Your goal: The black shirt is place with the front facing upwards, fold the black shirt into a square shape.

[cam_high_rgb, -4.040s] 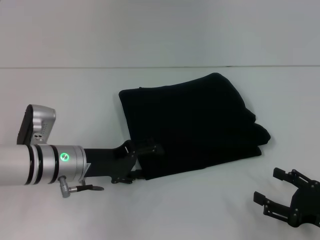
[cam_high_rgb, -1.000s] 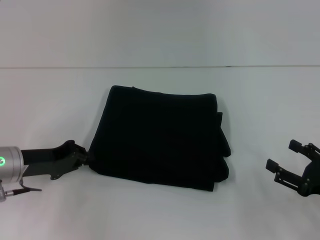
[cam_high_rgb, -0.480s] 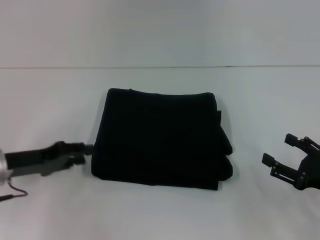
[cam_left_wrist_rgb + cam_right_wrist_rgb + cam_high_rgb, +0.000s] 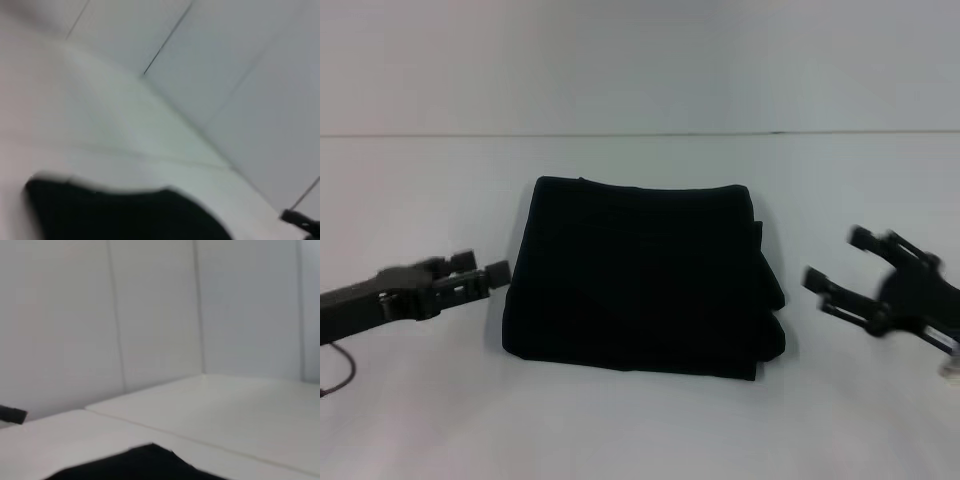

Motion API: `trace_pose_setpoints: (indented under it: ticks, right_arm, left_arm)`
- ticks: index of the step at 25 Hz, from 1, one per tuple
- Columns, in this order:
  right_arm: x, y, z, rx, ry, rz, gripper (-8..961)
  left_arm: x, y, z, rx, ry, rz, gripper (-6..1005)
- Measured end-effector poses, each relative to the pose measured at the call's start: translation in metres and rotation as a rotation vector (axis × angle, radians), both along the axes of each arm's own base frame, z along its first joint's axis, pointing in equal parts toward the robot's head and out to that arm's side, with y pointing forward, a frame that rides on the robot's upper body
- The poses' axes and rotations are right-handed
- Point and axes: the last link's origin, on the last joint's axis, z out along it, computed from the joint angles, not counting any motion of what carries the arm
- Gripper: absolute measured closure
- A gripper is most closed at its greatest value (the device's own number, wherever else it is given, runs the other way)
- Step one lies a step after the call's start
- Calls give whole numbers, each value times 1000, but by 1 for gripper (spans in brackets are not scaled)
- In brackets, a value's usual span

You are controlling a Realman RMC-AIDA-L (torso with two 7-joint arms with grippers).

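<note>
Shirt folded flat, both grippers beside it with fingers apart

Shirt point(image 4: 640, 275), black and folded into a near-square block, lies in the middle of the white table point(image 4: 640, 430). Its left, far and near edges run fairly straight; on its right side the layers bulge out in uneven lobes. No lettering or label shows on the upward face.

The left gripper point(image 4: 480, 269) sits just beside the shirt's left edge, about level with the middle of that edge. Its two short fingers are parted, with nothing between them, and they point toward the cloth without clearly touching it. The right gripper point(image 4: 840, 262) hangs near the shirt's right side, with a strip of bare table between the two. Its fingers are spread wide and hold nothing.

The table is plain white and has a thin dark seam behind the shirt, with a pale panelled wall point(image 4: 640, 60) farther back.

Both arms run out of the head view at its side edges. The left wrist view shows only a blurred corner of the shirt point(image 4: 125, 212) on the table, and the right wrist view shows a small dark edge of it point(image 4: 145, 462) under the wall panels. Neither wrist view shows its own fingers.
</note>
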Motion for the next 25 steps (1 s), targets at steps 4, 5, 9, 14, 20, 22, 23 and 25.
trace_pose_setpoints:
  ticks: [4, 5, 9, 14, 20, 22, 23, 25]
  right_arm:
    - [-29, 29, -17, -26, -24, 60, 38]
    - [-35, 35, -22, -35, -31, 60, 38]
    - [-55, 59, -42, -67, -70, 30, 38]
    - [-59, 77, -64, -102, -187, -61, 38]
    - [-41, 75, -71, -108, -258, -150, 38]
    - [-36, 74, -69, -103, -254, -174, 38]
    - [-33, 73, -67, -99, -251, -183, 38]
    - [-30, 71, -65, -91, -234, -191, 38]
  left_arm:
    - [12, -10, -11, 119, 26, -193, 101]
    - [14, -12, -14, 135, 42, -233, 93]
    - [17, -20, -31, 165, 52, -321, 63]
    - [17, -28, -46, 190, 51, -361, 63]
    - [17, -32, -52, 200, 46, -369, 63]
    - [16, -32, -52, 201, 48, -367, 63]
    - [16, -31, -52, 201, 50, -365, 63]
    - [17, -30, -52, 202, 50, -367, 63]
